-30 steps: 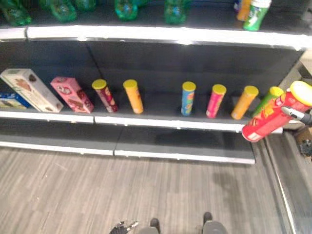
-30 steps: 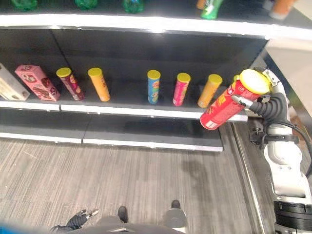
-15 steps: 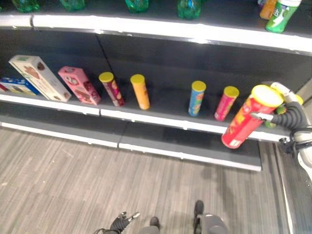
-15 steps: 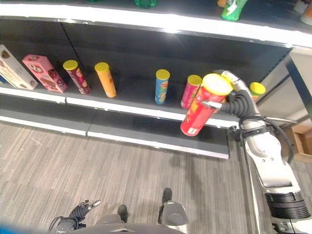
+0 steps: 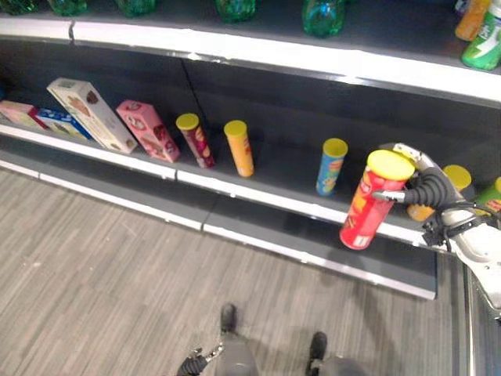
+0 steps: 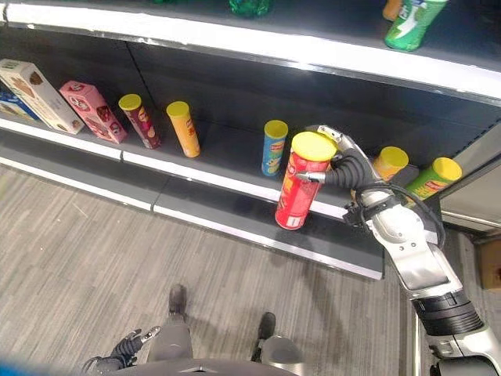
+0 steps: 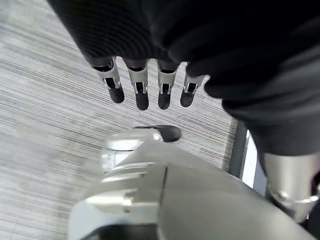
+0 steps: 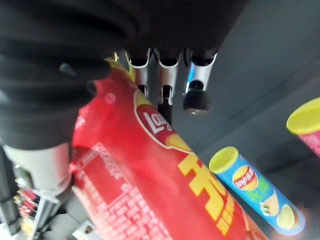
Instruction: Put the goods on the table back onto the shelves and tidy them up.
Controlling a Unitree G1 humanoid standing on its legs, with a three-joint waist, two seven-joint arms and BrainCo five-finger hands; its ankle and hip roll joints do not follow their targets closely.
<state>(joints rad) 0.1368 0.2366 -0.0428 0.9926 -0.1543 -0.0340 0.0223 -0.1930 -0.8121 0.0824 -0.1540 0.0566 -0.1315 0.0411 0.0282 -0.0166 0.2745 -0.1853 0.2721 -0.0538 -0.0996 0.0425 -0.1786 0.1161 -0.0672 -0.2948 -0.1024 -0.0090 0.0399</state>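
Observation:
A red chip can (image 5: 366,202) with a yellow lid hangs tilted in front of the middle shelf (image 5: 258,197), between the blue can (image 5: 331,166) and an orange can (image 5: 452,178). My right hand (image 5: 427,188) is shut on its upper end. In the right wrist view the fingers (image 8: 169,75) curl round the red can (image 8: 165,185), with the blue can (image 8: 255,192) standing beyond it. My left hand (image 6: 125,348) hangs low by my side, its fingers (image 7: 141,92) straight and holding nothing.
On the middle shelf stand a maroon can (image 5: 196,141), another orange can (image 5: 239,147), a green can (image 5: 489,196), a pink box (image 5: 147,131), a white box (image 5: 90,115) and a blue box (image 5: 55,121). Green bottles (image 5: 322,16) line the upper shelf. A low shelf (image 5: 313,251) juts out below.
My right hand has carried the red can leftwards along the shelf, from beside the green can to just right of the blue can, and it now hangs more upright. The camera shifted too.

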